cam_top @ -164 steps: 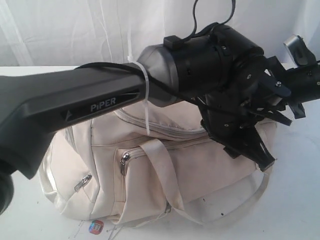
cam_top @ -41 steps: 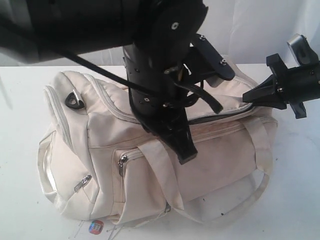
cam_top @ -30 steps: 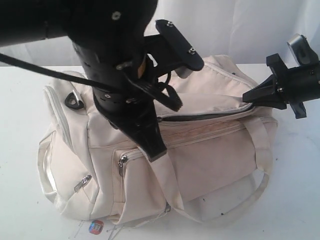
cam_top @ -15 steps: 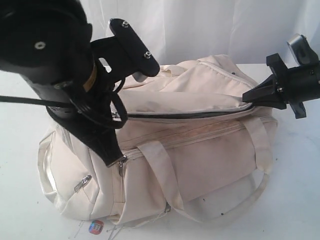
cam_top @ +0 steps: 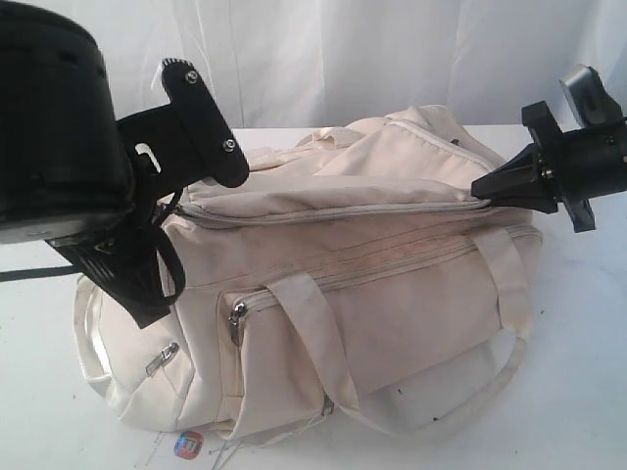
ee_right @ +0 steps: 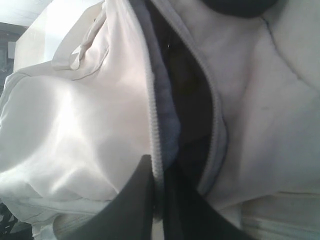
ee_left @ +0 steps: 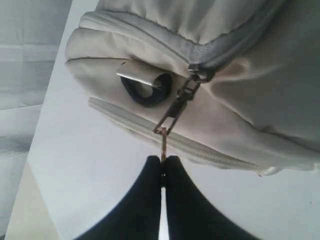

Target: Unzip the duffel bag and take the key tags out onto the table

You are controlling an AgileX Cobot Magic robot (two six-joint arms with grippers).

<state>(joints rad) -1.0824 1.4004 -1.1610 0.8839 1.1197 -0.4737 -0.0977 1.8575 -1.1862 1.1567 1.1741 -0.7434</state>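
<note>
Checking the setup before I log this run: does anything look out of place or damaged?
Nothing looks damaged or spilled. The duffel bag sits on the table. One stray thing: a small red-blue round sticker on the table at the bag's front lower edge.

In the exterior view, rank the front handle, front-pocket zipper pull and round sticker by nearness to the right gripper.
From the right gripper:
1. Handle: its right limb, just below.
2. Zipper pull: bag's front, left.
3. Sticker: on the table, under the bag's left corner.
</note>
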